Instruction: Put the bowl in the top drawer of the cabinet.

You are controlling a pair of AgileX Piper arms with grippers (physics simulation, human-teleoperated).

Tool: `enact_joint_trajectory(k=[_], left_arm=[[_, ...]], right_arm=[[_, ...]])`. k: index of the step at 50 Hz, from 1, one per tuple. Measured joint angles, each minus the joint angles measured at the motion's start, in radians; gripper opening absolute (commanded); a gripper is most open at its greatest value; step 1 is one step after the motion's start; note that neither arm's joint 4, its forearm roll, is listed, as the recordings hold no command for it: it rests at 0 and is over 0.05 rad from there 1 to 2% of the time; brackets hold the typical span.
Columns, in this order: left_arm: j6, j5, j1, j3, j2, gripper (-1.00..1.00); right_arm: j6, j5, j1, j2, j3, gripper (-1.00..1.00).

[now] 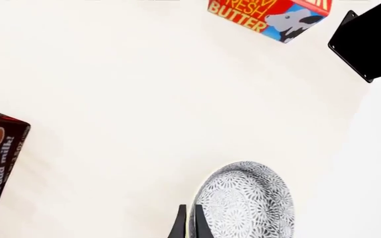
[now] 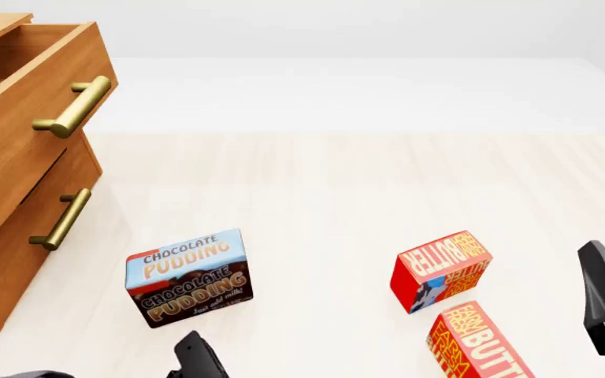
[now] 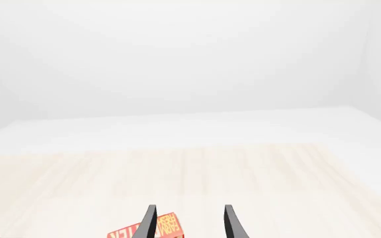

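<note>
Two grippers: my left gripper point(image 1: 188, 223) is clamped on the bowl point(image 1: 247, 201) rim, held above the counter point(image 2: 324, 197); my right gripper point(image 3: 189, 223) stands apart, empty. One cabinet point(image 2: 9, 260), top drawer point(image 2: 24, 110) pulled out. One pudding box point(image 2: 189, 277) near the cabinet, two butter boxes point(image 2: 441, 270) beyond.

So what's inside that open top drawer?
Only bare wood shows inside the pulled-out top drawer; most of its interior lies beyond the front view's edge. The bowl isn't seen there.
</note>
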Motion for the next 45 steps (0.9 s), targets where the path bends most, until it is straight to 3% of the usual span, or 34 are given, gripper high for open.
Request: enact_joint_trajectory(k=[20, 45], left_arm=[[0.042, 0.090, 0.031, -0.044, -0.066, -1.00], [0.060, 0.266, -0.003, -0.203, -0.110, -1.00]], right_arm=[[0.001, -0.002, 0.002, 0.000, 0.000, 1.00], [0.005, -0.006, 0.004, 0.000, 0.000, 1.00]])
